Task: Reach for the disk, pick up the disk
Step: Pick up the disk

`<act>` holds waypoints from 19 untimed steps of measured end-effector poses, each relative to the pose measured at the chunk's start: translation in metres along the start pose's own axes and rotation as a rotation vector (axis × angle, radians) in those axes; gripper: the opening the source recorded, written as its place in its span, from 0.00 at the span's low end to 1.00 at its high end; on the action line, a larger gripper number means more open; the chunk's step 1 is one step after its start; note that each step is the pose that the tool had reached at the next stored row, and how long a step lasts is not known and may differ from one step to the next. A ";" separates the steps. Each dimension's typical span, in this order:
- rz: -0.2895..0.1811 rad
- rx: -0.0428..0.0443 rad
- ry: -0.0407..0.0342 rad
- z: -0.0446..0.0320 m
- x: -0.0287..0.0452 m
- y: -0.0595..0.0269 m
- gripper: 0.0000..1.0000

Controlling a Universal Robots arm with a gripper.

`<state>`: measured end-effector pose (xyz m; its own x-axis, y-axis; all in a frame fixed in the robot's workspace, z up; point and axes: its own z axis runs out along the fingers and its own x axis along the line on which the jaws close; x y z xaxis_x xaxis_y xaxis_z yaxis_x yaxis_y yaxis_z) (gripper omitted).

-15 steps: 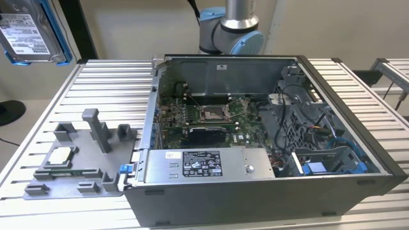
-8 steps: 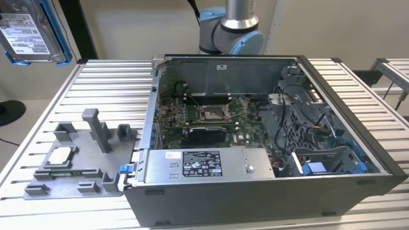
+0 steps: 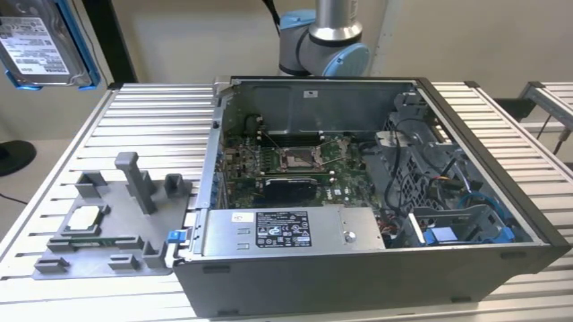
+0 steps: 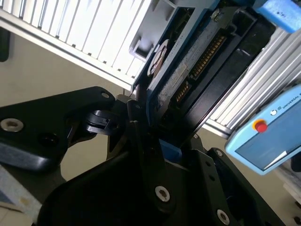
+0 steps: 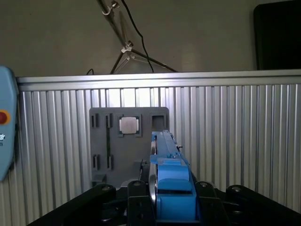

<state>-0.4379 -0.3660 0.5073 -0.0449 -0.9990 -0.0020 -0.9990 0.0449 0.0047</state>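
Observation:
The disk hangs high in the air at the exterior view's far left, its white label facing the camera and a blue bracket along its edge. Both wrist views show my gripper shut on it. In the first wrist view the disk stands edge-on between the black fingers, above the slatted table. The second wrist view shows the disk from its circuit-board side, clamped in my gripper.
An open computer case fills the table's middle, with a grey labelled box at its front. A grey tray holding a small square chip lies at the exterior view's left. A blue pendant sits by the table edge.

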 end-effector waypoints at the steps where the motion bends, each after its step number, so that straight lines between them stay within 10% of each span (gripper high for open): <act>1: 0.000 0.0001 -0.0001 -0.0010 0.0000 0.0001 0.00; 19: -0.004 0.0025 0.0007 -0.0090 -0.0002 -0.0024 0.00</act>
<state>-0.4354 -0.3660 0.5163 -0.0411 -0.9992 -0.0013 -0.9992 0.0411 0.0022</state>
